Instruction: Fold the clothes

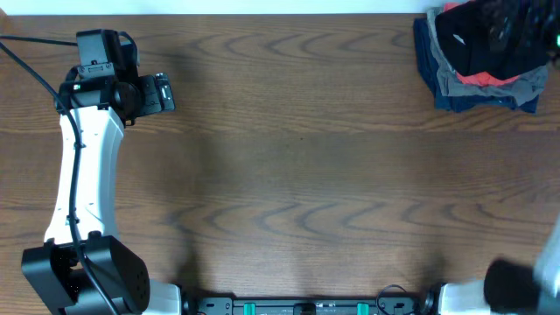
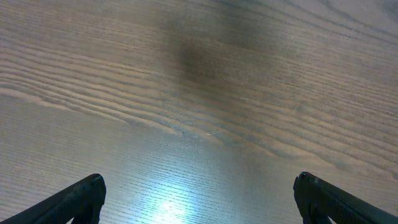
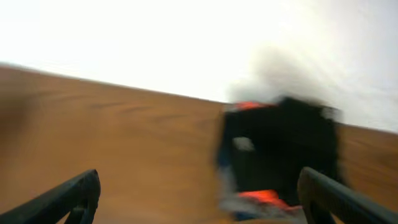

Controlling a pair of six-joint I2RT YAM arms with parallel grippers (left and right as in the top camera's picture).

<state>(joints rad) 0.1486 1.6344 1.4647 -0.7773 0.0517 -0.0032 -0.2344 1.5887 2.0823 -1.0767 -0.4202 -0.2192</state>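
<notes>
While both arms sit clear of the work, I read the left gripper (image 2: 198, 199) as spread and empty above the bare table (image 1: 289, 157), parked at far left. My right gripper (image 3: 198, 193) is likewise spread, holding nothing, aimed at the pile. The black garment (image 1: 490, 39) lies folded atop the stack of other clothes (image 1: 486, 92) at the far right corner (judging by its squarish outline; wrist view blurred).

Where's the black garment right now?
The black soft-fabric garment lies atop the pile of folded clothes at the wooden table's far right corner, overhead view.
</notes>
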